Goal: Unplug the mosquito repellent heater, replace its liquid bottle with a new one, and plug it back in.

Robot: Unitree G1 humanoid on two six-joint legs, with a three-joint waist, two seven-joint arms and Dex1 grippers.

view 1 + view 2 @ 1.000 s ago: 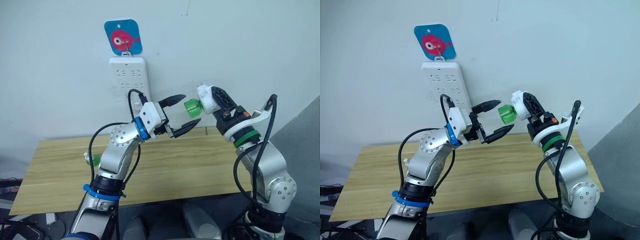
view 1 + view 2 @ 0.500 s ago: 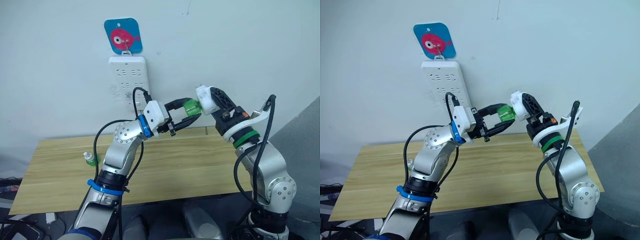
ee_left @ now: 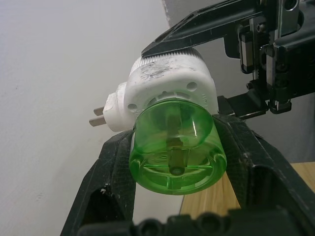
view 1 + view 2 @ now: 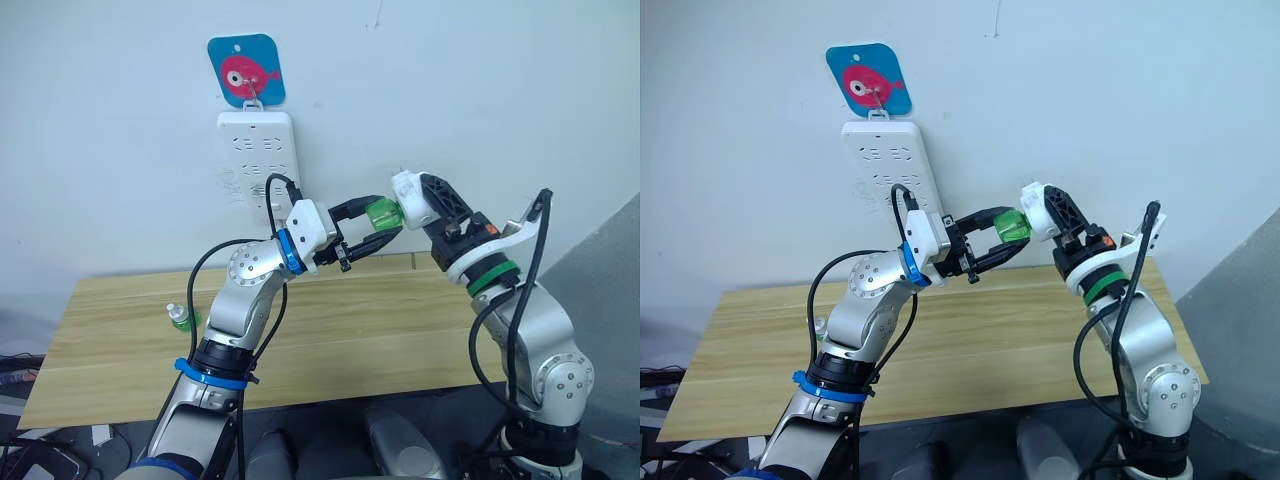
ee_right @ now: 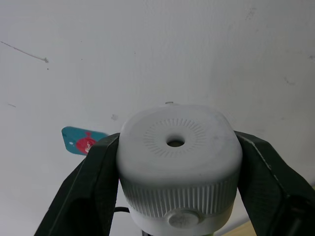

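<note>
Arms raised: left gripper [image 4: 372,228] clamps green bottle [image 4: 381,214], right gripper [image 5: 175,162] heater [image 5: 178,152]

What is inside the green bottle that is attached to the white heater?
Through the clear green bottle, a thin central rod, probably the wick, runs up toward the mosquito repellent heater. A liquid level cannot be told. The left gripper covers the bottle's sides.

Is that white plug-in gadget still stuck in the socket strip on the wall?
No, the mosquito repellent heater is held in the air by the right gripper, with its two prongs bare, away from the power strip.
</note>
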